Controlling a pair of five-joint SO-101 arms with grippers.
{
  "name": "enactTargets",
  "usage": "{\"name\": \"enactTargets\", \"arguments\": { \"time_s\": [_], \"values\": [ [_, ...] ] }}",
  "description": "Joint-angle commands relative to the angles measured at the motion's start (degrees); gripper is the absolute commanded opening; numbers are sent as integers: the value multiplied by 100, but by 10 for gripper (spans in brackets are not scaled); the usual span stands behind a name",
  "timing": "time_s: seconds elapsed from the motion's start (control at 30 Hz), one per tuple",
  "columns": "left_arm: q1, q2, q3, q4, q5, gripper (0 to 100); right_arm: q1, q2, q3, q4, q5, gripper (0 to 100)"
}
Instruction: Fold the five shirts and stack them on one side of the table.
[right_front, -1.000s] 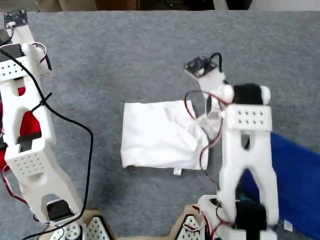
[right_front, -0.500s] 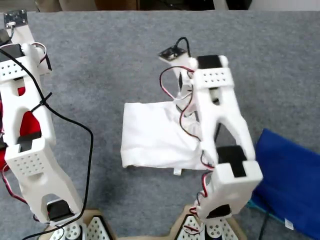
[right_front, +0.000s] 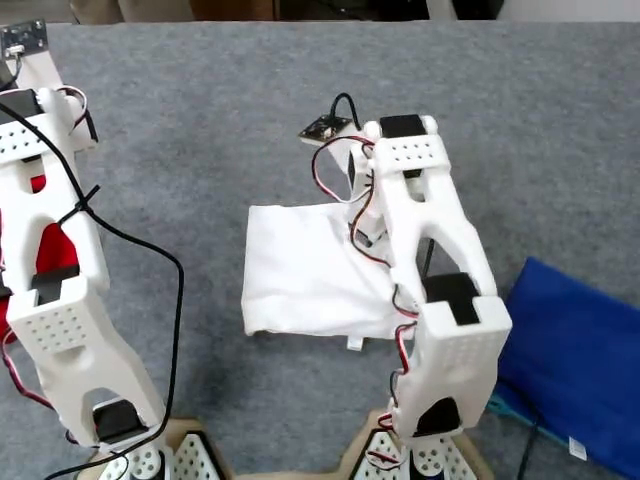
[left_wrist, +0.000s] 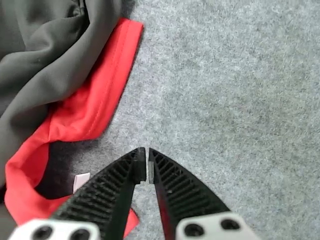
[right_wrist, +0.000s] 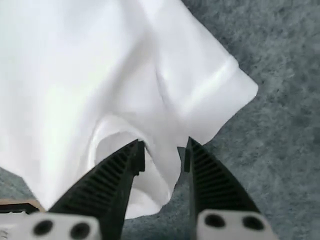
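A white shirt (right_front: 300, 270), partly folded, lies in the middle of the grey table (right_front: 200, 100). My right arm (right_front: 410, 200) stands over its right part. In the right wrist view my right gripper (right_wrist: 162, 150) is open just above a rumpled corner of the white shirt (right_wrist: 100, 65), with cloth showing between its fingers. At the table's left edge, under my left arm (right_front: 50, 250), lies a red shirt (right_front: 55, 240). My left gripper (left_wrist: 147, 165) is shut and holds nothing, over bare table beside the red shirt (left_wrist: 100, 100) and a dark grey shirt (left_wrist: 45, 45).
A blue shirt (right_front: 575, 370) lies at the table's front right, close to the right arm's base. Black and red cables hang along both arms. Bare table stretches across the back and between the left arm and the white shirt.
My right arm has swung left and farther back over the white shirt, and the shirt's right part is now covered by it. The left arm has stayed still.
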Motion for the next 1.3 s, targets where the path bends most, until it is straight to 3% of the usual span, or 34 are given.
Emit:
{"name": "enactTargets", "arguments": {
  "time_s": [0.0,0.17,0.73,1.0,1.07,1.27],
  "values": [
    [-44,-330,-97,-88,-70,33,-57,189,-277,-185,53,149],
    [-35,-321,-97,-88,-70,33,-40,145,-312,-334,-62,2],
    [-26,-321,-97,-88,-70,33,312,576,-2000,-316,-79,5],
    [-9,-321,-70,-88,-70,33,338,1235,-2870,220,70,5],
    [-9,-321,-70,-88,-70,33,321,1200,-2993,448,211,24],
    [0,-321,-53,-88,-70,76,673,585,-3152,554,211,233]
  ]
}}
